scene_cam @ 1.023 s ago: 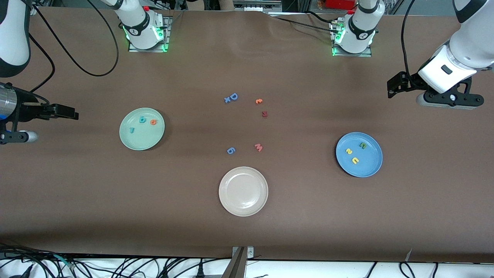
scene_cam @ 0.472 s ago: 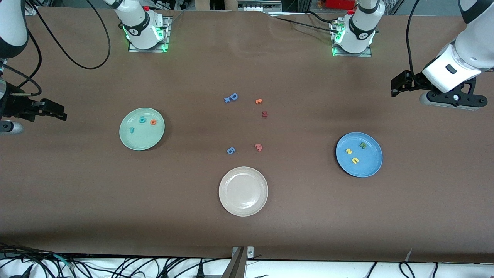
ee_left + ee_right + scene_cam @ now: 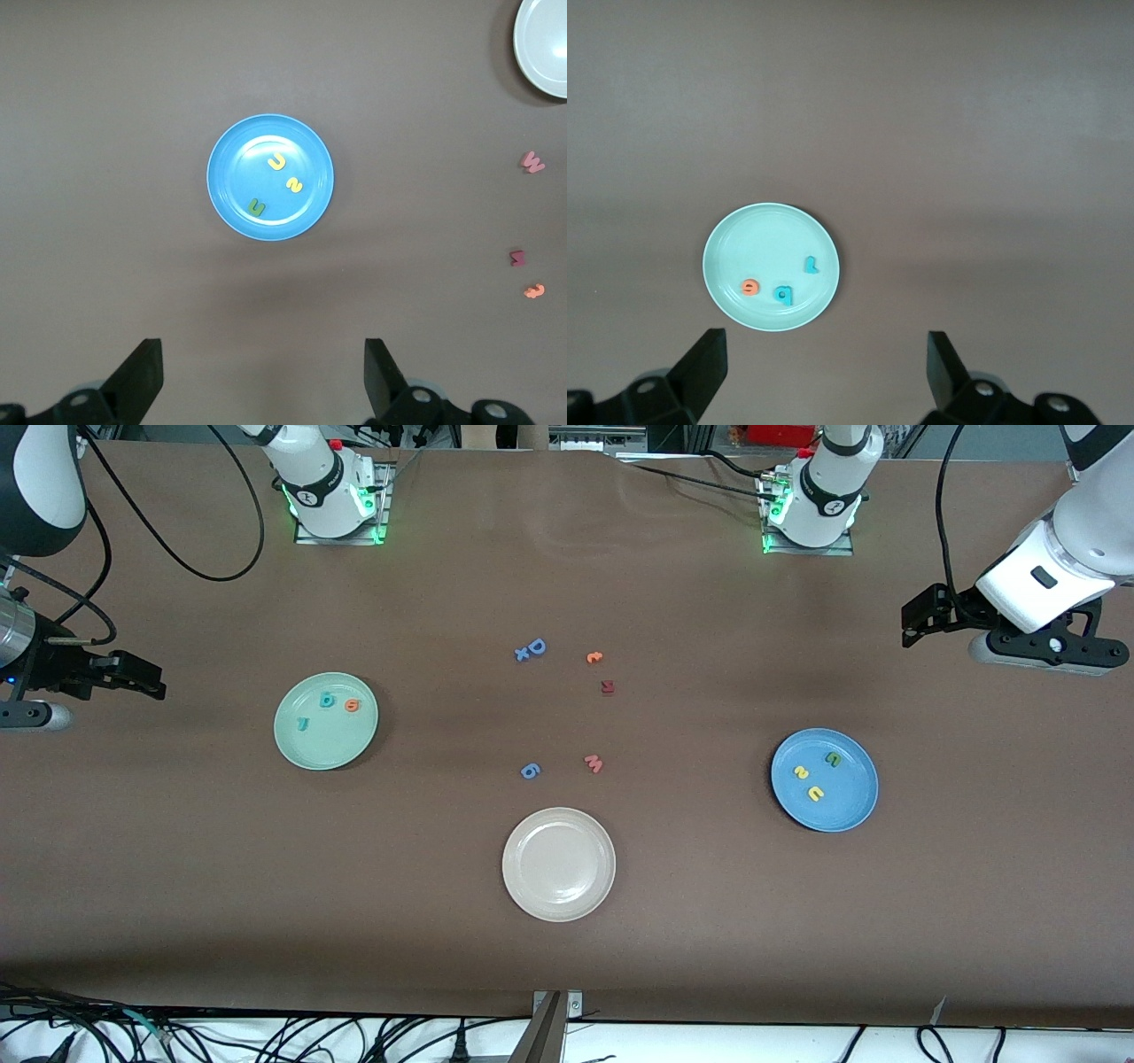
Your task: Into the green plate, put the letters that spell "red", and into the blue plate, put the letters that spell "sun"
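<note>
The green plate [image 3: 330, 746] holds a teal d [image 3: 327, 700], an orange e [image 3: 352, 705] and a teal r [image 3: 302, 724]. My right gripper [image 3: 158, 680] hangs open and empty over bare table at the right arm's end; its wrist view shows the green plate [image 3: 757, 241] beside the open right gripper [image 3: 827, 372]. The blue plate [image 3: 849, 804] holds a green u [image 3: 833, 759], a yellow s [image 3: 801, 772] and a yellow n [image 3: 815, 793]. My left gripper [image 3: 910, 624] is open and empty above the table at the left arm's end, with the blue plate [image 3: 237, 177] beside the left gripper [image 3: 263, 376].
An empty beige plate [image 3: 558, 864] lies nearest the front camera. Loose pieces sit mid-table: a blue D [image 3: 535, 647], an orange piece [image 3: 594, 657], a dark red piece [image 3: 607, 686], a pink M [image 3: 594, 763] and a blue 6 [image 3: 529, 771].
Both arms have shifted slightly near their ends of the table, the left gripper drifting outward. Plates and letters have not moved.
</note>
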`<state>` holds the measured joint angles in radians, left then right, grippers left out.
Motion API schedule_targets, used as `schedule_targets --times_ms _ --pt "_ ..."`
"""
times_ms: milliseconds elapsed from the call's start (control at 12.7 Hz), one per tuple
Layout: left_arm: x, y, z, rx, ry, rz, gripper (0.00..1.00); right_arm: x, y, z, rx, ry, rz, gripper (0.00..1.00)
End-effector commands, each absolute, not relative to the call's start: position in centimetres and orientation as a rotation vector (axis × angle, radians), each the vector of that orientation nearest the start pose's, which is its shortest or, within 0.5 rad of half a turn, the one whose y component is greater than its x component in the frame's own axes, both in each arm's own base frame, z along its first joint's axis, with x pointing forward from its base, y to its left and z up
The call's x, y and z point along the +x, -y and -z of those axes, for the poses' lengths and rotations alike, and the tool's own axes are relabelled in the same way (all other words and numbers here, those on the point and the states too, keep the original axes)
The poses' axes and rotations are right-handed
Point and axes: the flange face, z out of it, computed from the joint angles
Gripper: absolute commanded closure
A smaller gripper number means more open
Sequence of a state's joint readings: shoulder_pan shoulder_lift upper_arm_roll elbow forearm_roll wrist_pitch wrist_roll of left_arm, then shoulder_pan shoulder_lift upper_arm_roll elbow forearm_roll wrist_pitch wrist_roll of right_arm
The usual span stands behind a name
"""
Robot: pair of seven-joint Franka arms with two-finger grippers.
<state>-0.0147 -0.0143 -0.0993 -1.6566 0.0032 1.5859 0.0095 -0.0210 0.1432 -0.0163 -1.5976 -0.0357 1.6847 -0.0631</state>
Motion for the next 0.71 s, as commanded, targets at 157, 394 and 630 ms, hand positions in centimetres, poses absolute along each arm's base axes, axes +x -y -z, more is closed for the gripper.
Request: schedule_targets --times_ms 157,394,630 --pt "54.61 6.87 -60.42 -3.148 -0.229 -0.079 0.0 58.67 2.23 -54.6 -3.184 0.031 -0.152 0.0" --pt "54.65 6.85 -60.34 -3.146 -0.229 -0.081 0.0 58.71 2.18 -54.58 -3.171 0.018 -0.15 0.0" --pt "54.61 6.78 -60.35 -3.148 -0.227 -0.081 0.0 58.96 2.19 -54.98 -3.173 0.001 -0.138 0.0"
